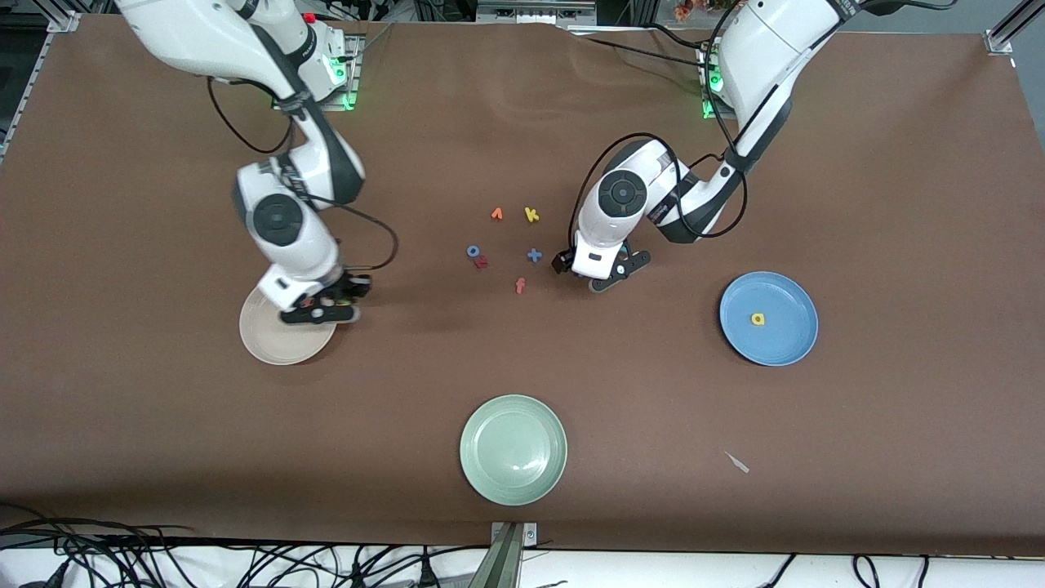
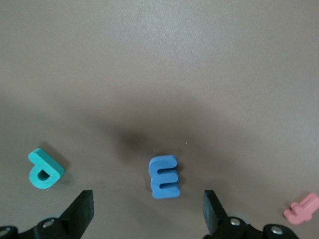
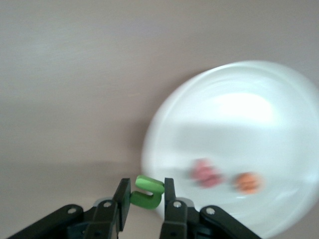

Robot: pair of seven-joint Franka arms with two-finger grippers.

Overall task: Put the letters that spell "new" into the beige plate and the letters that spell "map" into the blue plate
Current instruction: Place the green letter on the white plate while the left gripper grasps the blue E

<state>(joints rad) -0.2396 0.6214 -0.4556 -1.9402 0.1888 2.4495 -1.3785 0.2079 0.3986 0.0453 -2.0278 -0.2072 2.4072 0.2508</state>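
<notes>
The right end effector (image 3: 144, 199) is clamped on the green letter (image 3: 146, 191) at the beige plate's (image 1: 269, 347) rim; pink (image 3: 205, 173) and orange letters (image 3: 247, 182) lie inside. The left end effector (image 2: 148, 211), fingers apart, hangs over the blue letter (image 2: 163, 176) mid-bench, the teal letter (image 2: 44, 169) beside it. A yellow letter (image 1: 758, 319) lies in the blue plate (image 1: 784, 347).

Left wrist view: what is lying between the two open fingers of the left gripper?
The blue "m" lies on the brown table between the open fingers of the left gripper, untouched. The teal "p" lies outside them.
</notes>
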